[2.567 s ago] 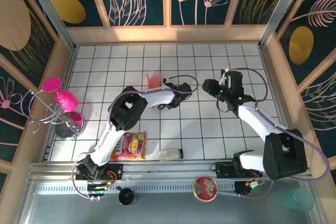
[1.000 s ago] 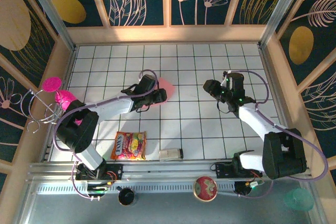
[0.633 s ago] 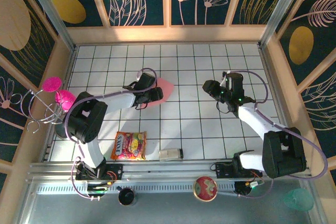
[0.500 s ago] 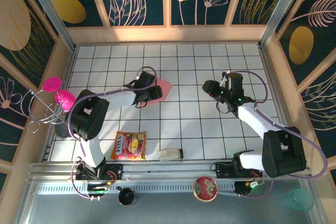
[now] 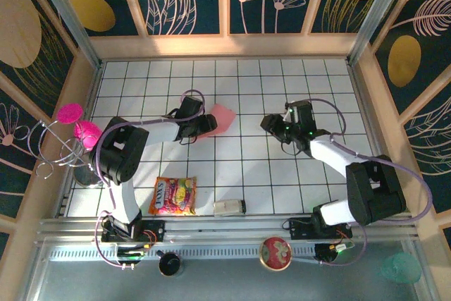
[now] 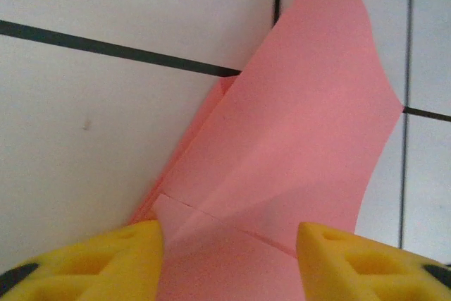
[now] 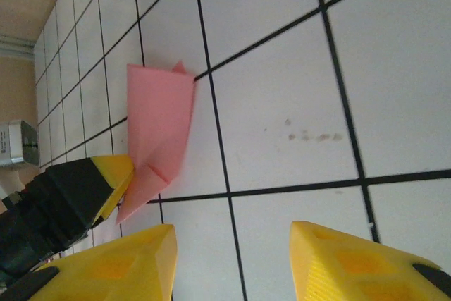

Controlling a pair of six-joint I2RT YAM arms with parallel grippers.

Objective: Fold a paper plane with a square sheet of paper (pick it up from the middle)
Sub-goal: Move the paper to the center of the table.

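Observation:
The salmon-pink sheet of paper [image 5: 223, 117] lies on the white tiled table, folded into overlapping layers with a narrow end. In the left wrist view the paper [image 6: 303, 132] runs down between my yellow fingertips [image 6: 106, 259] and fills the gap. My left gripper [image 5: 203, 126] [image 6: 229, 262] is open and straddles the narrow end. My right gripper [image 5: 270, 124] [image 7: 232, 266] is open over bare tile to the right of the paper [image 7: 161, 118], with nothing between its fingers. The left gripper's finger [image 7: 99, 177] touches the paper's near end there.
An orange-yellow snack packet [image 5: 173, 196] and a small white box [image 5: 229, 207] lie near the front rail. A wire stand with magenta round pieces [image 5: 77, 139] stands at the left wall. A red round object [image 5: 275, 252] sits on the front ledge.
My right gripper has moved left toward the paper. The left arm has swung so its gripper sits a little further left, its jaws have opened wider, and the paper lies flatter.

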